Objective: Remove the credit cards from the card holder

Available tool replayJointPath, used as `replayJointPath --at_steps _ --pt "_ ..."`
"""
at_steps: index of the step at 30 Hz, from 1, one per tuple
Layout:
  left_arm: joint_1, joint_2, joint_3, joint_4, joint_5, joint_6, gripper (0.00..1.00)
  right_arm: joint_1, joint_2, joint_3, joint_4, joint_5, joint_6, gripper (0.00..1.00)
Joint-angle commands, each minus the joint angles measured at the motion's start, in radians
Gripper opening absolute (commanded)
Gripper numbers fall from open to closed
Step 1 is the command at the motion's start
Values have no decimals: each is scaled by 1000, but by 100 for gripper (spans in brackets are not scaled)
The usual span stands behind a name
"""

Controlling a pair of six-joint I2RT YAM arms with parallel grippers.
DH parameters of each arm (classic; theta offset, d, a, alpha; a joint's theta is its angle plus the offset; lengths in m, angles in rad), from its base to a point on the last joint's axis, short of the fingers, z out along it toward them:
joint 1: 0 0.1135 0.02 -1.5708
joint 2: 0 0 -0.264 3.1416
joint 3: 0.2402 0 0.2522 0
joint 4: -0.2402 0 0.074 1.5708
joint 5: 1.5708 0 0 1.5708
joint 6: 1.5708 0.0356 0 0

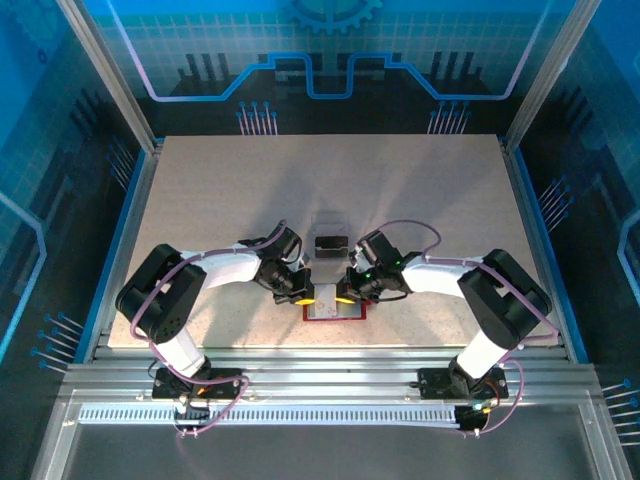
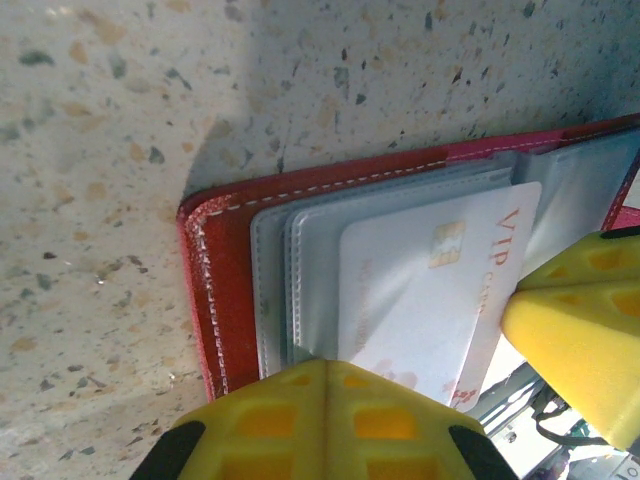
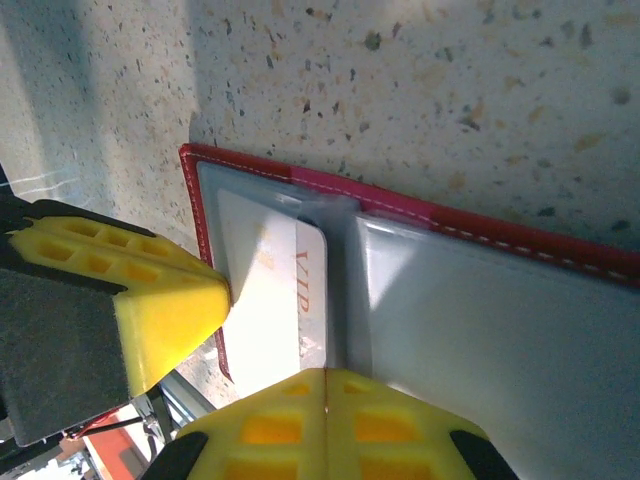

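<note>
The red card holder (image 1: 352, 314) lies open near the table's front edge, between my two grippers. In the left wrist view its red cover (image 2: 215, 270) frames pale grey pockets, and a white credit card (image 2: 420, 300) printed "VIP" sticks partway out of one. My left gripper (image 2: 325, 365) is shut, tips down at the pocket edge beside the card. My right gripper (image 3: 325, 375) is also shut, its tips on the card's (image 3: 270, 310) corner; the card lies flat, not pinched. The left gripper's yellow finger (image 3: 165, 305) touches the card's other edge. Any other cards are hidden.
A clear plastic box (image 1: 330, 242) stands just behind the card holder, between the two wrists. The speckled table stretches bare behind it. The table's front edge and the metal rails (image 1: 330, 380) run close below the holder.
</note>
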Motion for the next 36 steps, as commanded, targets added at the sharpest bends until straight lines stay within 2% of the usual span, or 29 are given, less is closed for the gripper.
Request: replayJointPath --at_steps 1,6,14,21,28,36 --pt "4 23 -15 -70 -40 18 0 -25 -36 -21 0 -6 -12 2" --pt "5 22 -17 -67 -41 15 0 -38 -57 -41 6 -14 -17 2" --pt "3 23 -13 -68 -39 15 0 -36 -29 -89 219 -117 62 14" --pt "4 8 -8 -65 -20 6 0 -34 -25 -57 51 -31 -4 17" --pt "-7 -49 57 -66 36 -27 0 -34 -31 -52 19 -12 -17 17" --pt "-59 3 103 -66 45 -38 0 -34 -29 -44 -14 9 -32 19"
